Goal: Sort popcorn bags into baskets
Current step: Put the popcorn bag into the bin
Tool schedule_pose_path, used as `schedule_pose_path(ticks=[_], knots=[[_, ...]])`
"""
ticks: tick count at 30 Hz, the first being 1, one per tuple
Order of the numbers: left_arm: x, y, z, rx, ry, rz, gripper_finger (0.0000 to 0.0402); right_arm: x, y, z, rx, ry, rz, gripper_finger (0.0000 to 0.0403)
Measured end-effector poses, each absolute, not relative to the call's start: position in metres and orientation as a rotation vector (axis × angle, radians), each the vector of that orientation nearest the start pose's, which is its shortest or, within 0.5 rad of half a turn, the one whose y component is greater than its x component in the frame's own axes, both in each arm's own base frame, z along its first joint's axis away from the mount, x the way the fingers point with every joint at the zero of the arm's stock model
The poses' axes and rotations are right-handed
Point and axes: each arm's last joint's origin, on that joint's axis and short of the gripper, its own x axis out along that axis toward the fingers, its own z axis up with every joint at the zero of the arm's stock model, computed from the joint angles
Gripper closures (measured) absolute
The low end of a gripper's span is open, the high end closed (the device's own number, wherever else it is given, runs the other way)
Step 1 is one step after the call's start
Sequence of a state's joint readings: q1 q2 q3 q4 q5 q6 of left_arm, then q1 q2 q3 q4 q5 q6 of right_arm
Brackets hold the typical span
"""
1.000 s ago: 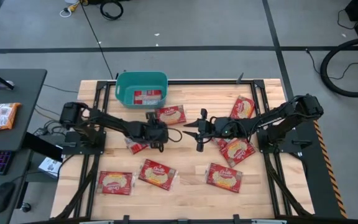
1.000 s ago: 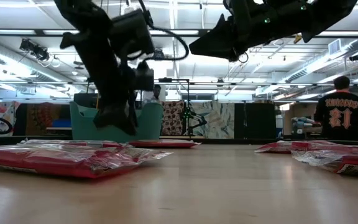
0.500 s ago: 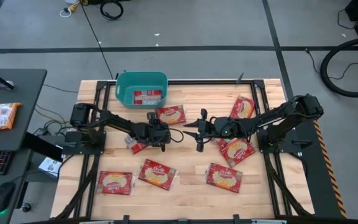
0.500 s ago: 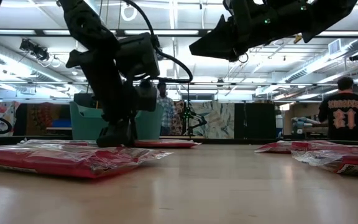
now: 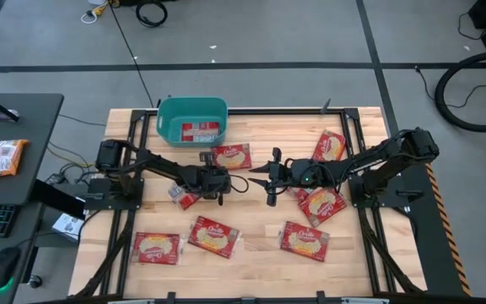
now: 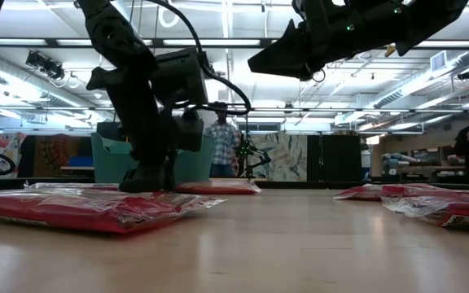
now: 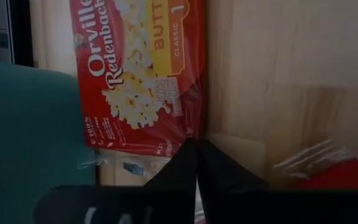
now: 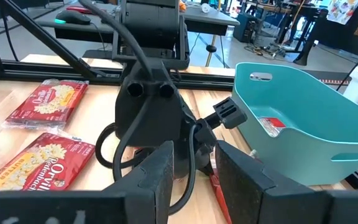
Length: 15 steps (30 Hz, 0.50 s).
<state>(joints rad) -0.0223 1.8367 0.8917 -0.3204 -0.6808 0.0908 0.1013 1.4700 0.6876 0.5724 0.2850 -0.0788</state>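
Left hand (image 5: 194, 192) dropped onto popcorn bag (image 5: 186, 198), fingers closed; right hand (image 5: 270, 178) hovering, open.

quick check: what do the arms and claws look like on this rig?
Both arms are matte black, built of slim jointed links with black cables looping along them. The left claw and right claw each end in two dark, flat, tapered fingers. Small green lights show near the right wrist.

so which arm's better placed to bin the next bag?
Left. Its gripper is down at a popcorn bag just below the teal basket; the right gripper hovers mid-table, holding nothing.
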Motion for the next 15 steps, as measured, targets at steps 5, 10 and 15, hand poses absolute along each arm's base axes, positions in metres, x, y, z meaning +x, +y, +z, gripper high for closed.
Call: schedule_pose_path(ticks=[5, 10, 15], knots=[[0.307, 0.012, 0.128, 0.508, 1.188, 0.520, 0.0398, 0.302, 0.023, 0.216, -0.119, 0.216, -0.175, 0.0276], [0.299, 0.017, 0.155, 0.467, 1.140, 0.525, 0.0399, 0.302, 0.023, 0.216, -0.119, 0.217, -0.175, 0.0276], [0.287, 0.024, 0.181, 0.432, 1.100, 0.547, 0.0400, 0.302, 0.023, 0.216, -0.119, 0.214, -0.174, 0.0276]])
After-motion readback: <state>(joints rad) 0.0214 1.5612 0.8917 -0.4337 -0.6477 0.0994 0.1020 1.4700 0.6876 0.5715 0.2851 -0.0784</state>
